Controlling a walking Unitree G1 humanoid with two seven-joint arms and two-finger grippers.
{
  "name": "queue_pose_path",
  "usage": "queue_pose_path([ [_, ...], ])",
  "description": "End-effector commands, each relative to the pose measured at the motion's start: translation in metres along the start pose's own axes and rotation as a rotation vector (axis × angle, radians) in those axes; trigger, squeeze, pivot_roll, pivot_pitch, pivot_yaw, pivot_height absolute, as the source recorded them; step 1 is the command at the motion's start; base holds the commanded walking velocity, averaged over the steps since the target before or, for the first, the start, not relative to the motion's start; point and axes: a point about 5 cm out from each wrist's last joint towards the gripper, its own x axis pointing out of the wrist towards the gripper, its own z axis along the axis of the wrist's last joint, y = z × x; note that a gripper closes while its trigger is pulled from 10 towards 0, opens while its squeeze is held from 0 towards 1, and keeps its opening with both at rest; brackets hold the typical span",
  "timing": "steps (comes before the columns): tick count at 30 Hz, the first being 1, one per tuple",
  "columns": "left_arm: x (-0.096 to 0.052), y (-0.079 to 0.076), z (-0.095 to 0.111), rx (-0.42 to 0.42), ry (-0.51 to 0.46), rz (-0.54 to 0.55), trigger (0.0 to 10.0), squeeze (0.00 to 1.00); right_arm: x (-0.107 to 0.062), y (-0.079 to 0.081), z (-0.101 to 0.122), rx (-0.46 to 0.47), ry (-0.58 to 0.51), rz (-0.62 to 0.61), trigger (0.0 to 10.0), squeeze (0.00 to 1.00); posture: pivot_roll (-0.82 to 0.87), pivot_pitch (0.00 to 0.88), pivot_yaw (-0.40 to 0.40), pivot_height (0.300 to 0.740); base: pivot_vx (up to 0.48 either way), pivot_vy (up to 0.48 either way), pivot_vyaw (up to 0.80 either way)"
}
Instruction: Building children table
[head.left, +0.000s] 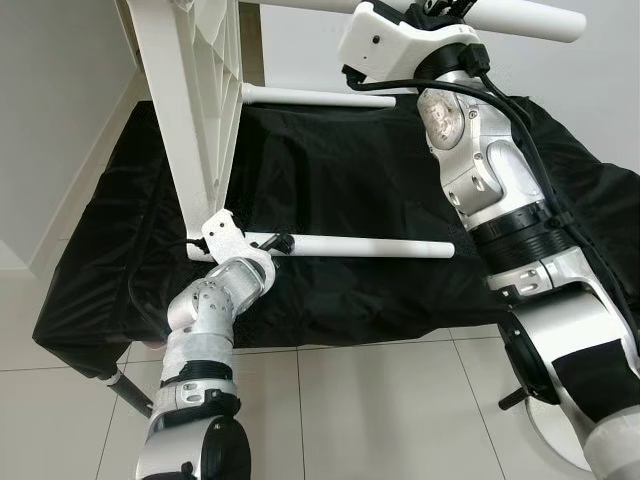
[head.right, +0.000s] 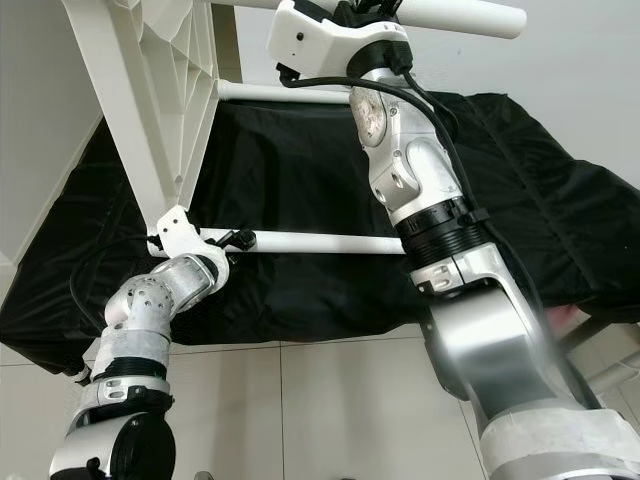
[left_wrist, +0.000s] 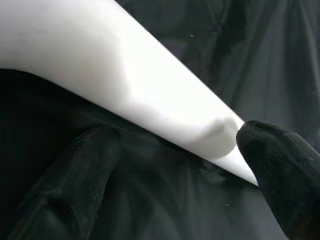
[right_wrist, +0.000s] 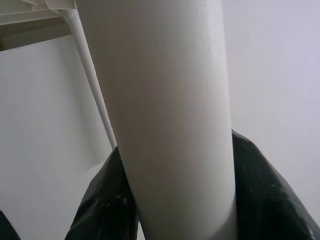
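Plain white table legs (head.left: 360, 246), unlabelled

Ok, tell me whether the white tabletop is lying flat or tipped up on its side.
Tipped on its side. The white tabletop stands on edge over the black cloth, ribbed underside showing, its legs sticking out sideways.

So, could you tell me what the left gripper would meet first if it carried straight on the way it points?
Probably the lower white table leg, which crosses just beyond the left gripper fingertips; behind that lies the black cloth. Depth is hard to judge here.
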Motion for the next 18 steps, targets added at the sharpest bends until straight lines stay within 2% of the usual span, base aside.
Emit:
queue_pose_path([
  [1, 0.003, -0.056, -0.043, -0.111, 0.13, -0.161, 10.0, 0.0, 0.001, -0.023, -0.011, 0.155, 0.078, -0.117, 0.0, 0.0, -0.1, 0.093, 0.068, 0.74, 0.0, 0.0, 0.0],
  [3, 0.002, -0.061, -0.047, -0.129, 0.149, -0.18, 10.0, 0.0, 0.001, -0.023, -0.01, 0.156, 0.082, -0.119, 0.0, 0.0, -0.1, 0.093, 0.068, 0.74, 0.0, 0.0, 0.0],
  [7, 0.0, -0.076, -0.058, -0.254, 0.197, -0.228, 10.0, 0.0, -0.001, -0.023, -0.009, 0.17, 0.094, -0.121, 0.0, 0.0, -0.1, 0.1, 0.068, 0.74, 0.0, 0.0, 0.0],
  [8, 0.0, -0.076, -0.058, -0.254, 0.197, -0.228, 10.0, 0.0, -0.001, -0.023, -0.009, 0.17, 0.094, -0.121, 0.0, 0.0, -0.1, 0.1, 0.068, 0.74, 0.0, 0.0, 0.0],
  [11, -0.003, -0.092, -0.064, -0.254, 0.232, -0.287, 10.0, 0.0, 0.0, -0.024, -0.004, 0.198, 0.094, -0.127, 0.0, 0.0, -0.1, 0.102, 0.066, 0.74, 0.0, 0.0, 0.0],
  [13, -0.003, -0.092, -0.064, -0.254, 0.232, -0.287, 10.0, 0.0, 0.0, -0.024, -0.004, 0.198, 0.095, -0.127, 0.0, 0.0, -0.1, 0.102, 0.066, 0.74, 0.0, 0.0, 0.0],
  [18, -0.007, -0.109, -0.068, -0.313, 0.232, -0.35, 10.0, 0.0, 0.004, -0.031, 0.003, 0.265, 0.103, -0.167, 0.0, 0.0, -0.09, 0.096, 0.055, 0.74, 0.0, 0.0, 0.0],
])
